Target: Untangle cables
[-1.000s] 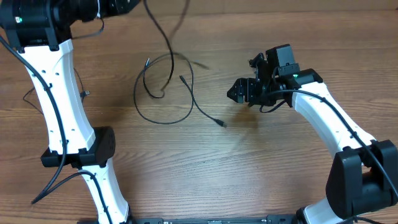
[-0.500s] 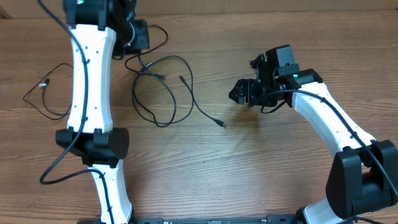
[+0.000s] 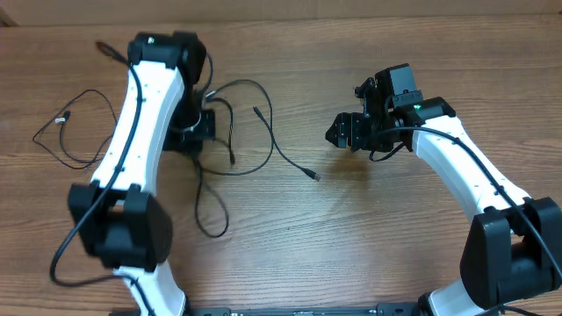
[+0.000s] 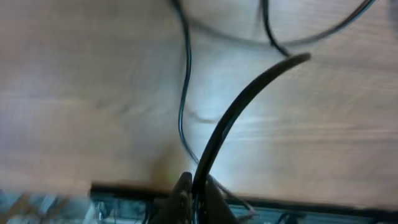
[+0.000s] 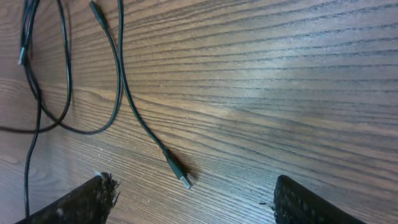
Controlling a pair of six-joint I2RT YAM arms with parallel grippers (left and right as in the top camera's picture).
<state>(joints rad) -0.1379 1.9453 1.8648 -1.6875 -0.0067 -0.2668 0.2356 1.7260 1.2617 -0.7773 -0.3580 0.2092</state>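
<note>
Several thin black cables (image 3: 270, 140) loop on the wooden table around my left gripper (image 3: 195, 132). That gripper is shut on one cable; in the blurred left wrist view the cable (image 4: 236, 112) rises in a curve from between the closed fingers of the left gripper (image 4: 199, 202). A slack loop (image 3: 198, 211) trails toward the table's front. One free end with a silver plug (image 3: 314, 175) lies mid-table. In the right wrist view this plug (image 5: 180, 174) lies just ahead of my right gripper (image 5: 199, 205). The right gripper (image 3: 338, 133) hovers open and empty to the plug's right.
A separate thin cable with a small silver plug (image 3: 61, 118) lies looped at the far left. My left arm (image 3: 140, 114) slants across the left half of the table and hides part of the tangle. The right arm (image 3: 465, 167) crosses the right side.
My left arm has swung from the far left corner toward the table's middle, dragging its cable; the tangle has shifted and a loop now trails forward. The right arm has not moved.
</note>
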